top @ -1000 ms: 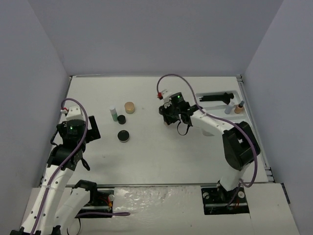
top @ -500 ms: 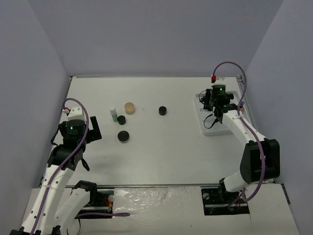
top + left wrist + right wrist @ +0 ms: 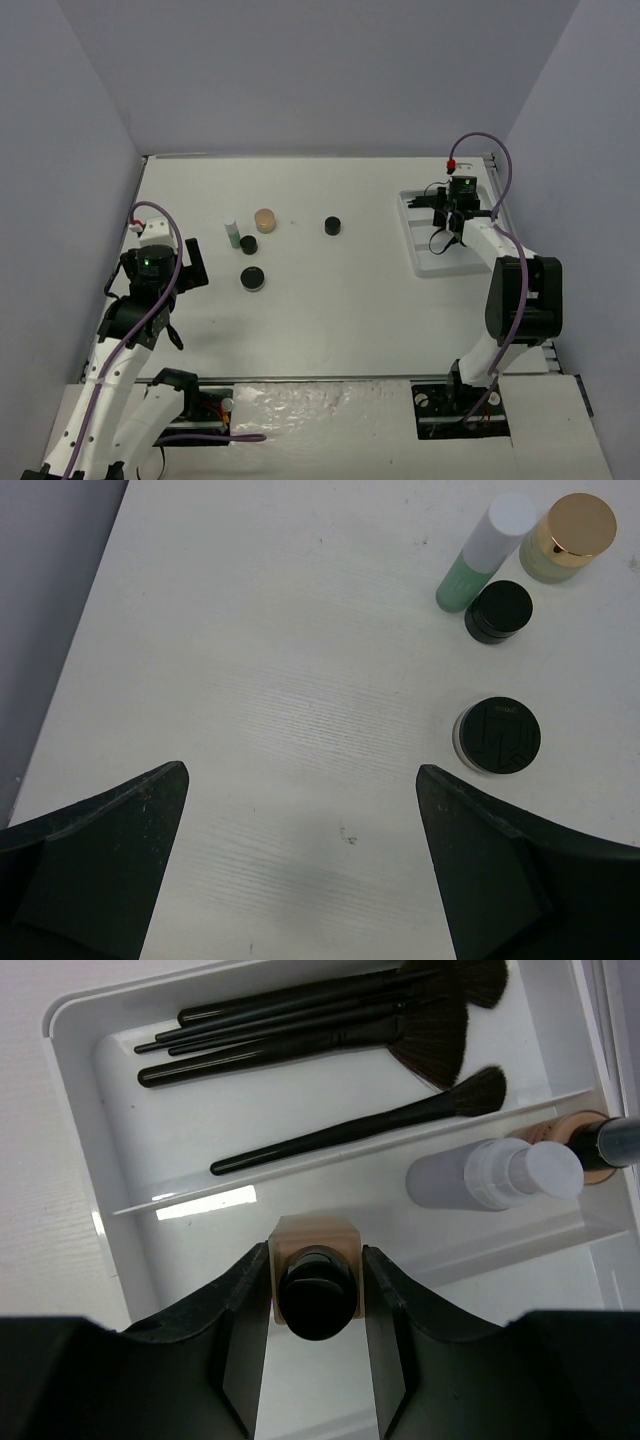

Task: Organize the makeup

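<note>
Right hand [image 3: 315, 1275] grips a tan, dark-capped bottle [image 3: 314, 1302] above the white tray [image 3: 112, 1130]; left hand [image 3: 300, 773] gapes wide over the table [image 3: 250, 630].

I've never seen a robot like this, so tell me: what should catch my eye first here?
The right gripper holds a tan bottle over the white tray at far right, where black brushes lie. The left gripper hangs open near a green bottle and small jars, left of centre.

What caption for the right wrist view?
Right gripper grips a tan bottle at the white tray; brushes lie in the adjacent compartment.
</note>
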`<action>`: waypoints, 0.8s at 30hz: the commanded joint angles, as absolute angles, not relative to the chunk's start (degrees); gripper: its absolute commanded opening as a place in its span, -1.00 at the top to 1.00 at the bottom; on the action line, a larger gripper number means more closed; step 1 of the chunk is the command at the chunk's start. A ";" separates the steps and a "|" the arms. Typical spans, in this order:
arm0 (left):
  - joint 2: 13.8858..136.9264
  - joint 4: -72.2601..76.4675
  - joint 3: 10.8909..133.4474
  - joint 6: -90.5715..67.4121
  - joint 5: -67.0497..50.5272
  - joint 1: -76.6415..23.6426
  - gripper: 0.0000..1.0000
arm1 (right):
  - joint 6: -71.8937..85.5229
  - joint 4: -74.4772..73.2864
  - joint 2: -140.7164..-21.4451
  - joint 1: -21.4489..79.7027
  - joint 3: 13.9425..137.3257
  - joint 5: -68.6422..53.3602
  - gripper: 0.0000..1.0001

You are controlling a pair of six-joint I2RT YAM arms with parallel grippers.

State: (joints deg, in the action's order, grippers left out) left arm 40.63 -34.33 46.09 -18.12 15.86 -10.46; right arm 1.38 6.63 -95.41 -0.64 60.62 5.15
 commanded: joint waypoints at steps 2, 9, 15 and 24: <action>40.34 -30.85 47.11 -17.11 15.84 -10.02 -0.94 | -3.02 16.72 -95.73 -3.38 59.90 -1.35 1.00; 40.39 -30.85 47.11 -16.92 15.91 -10.02 -0.94 | -4.68 17.58 -98.15 -4.59 59.50 -3.34 1.00; 40.37 -30.85 47.20 -16.79 15.91 -10.02 -0.94 | -4.95 17.32 -99.52 -5.10 59.33 -3.92 0.90; 40.08 -30.82 47.08 -16.81 15.68 -10.02 -0.94 | -3.84 15.03 -99.01 -5.18 60.37 -2.79 -0.12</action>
State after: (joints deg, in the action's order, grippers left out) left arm 40.35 -34.30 46.09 -17.98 15.85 -10.46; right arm -4.28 13.91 -100.09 -4.84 58.54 -3.26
